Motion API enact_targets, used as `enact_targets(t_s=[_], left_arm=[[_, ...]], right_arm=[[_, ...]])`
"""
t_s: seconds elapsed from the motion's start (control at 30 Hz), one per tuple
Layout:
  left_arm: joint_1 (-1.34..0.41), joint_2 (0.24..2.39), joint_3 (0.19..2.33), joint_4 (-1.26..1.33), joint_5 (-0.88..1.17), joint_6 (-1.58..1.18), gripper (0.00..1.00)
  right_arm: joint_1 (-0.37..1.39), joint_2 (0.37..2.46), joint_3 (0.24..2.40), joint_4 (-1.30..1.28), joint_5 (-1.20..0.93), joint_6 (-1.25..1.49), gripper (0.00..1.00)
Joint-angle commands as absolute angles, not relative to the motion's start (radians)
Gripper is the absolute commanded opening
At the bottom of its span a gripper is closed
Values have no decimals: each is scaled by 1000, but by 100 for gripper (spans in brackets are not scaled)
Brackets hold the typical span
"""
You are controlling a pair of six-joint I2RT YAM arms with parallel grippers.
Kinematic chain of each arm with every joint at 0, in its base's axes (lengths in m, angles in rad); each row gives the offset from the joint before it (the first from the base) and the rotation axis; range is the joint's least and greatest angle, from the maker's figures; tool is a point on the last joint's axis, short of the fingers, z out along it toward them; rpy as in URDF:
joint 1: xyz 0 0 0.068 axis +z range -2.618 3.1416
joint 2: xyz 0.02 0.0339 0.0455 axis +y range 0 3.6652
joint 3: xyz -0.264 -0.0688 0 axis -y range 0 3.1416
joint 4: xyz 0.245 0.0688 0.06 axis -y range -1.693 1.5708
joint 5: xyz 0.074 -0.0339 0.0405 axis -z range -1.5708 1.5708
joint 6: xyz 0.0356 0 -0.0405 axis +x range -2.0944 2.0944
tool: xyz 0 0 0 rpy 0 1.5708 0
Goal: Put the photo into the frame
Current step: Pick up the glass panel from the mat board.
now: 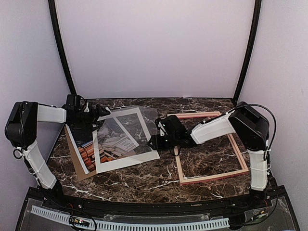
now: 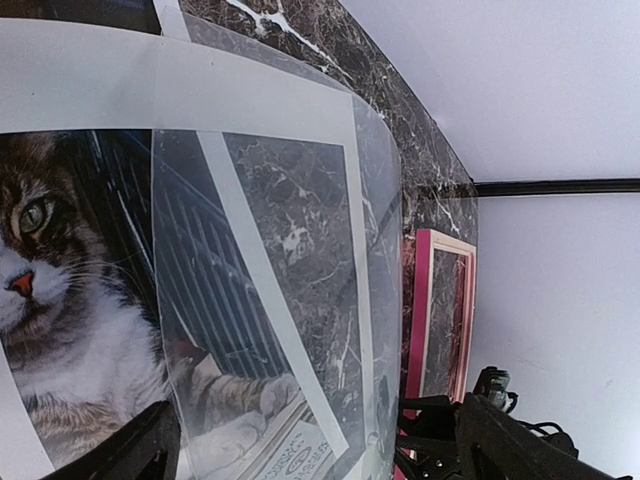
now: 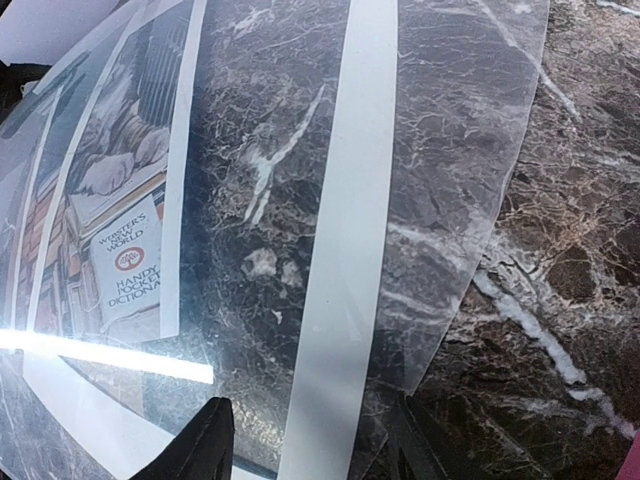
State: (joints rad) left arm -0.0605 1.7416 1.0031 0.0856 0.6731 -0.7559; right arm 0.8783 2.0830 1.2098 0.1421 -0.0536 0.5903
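Two claws stand unclenched: left claw [image 1: 102,112] wide beside the grey-cat paper photo [image 1: 86,150] (we see it under a white card mat [image 1: 130,161], on the marbled bench [image 1: 139,182]), right claw [image 1: 153,141] at the mat's right edge. The pink wooden frame [image 1: 211,177] lies empty rightward.

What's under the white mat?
The photo, showing through its window and past its left edge, with the brown backing board below. Their overlapped parts are hidden.
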Motion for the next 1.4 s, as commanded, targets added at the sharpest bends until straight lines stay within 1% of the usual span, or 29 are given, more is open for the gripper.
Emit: enact_targets(t_s=[0.0, 0.27, 0.87, 1.07, 1.37], left_arm=[[-56, 1747, 1012, 129, 749, -786, 99], [-38, 1752, 1016, 187, 817, -830, 99], [-17, 1775, 1077, 186, 886, -854, 99], [-17, 1776, 1080, 234, 928, -905, 99], [-17, 1771, 1136, 185, 930, -887, 99]], right_arm=[[890, 2180, 1125, -220, -23, 591, 54], [890, 2181, 1127, -227, -8, 578, 53], [889, 2200, 1149, -242, -5, 557, 52], [890, 2204, 1153, -241, -5, 555, 52], [890, 2203, 1144, -234, -5, 558, 52]])
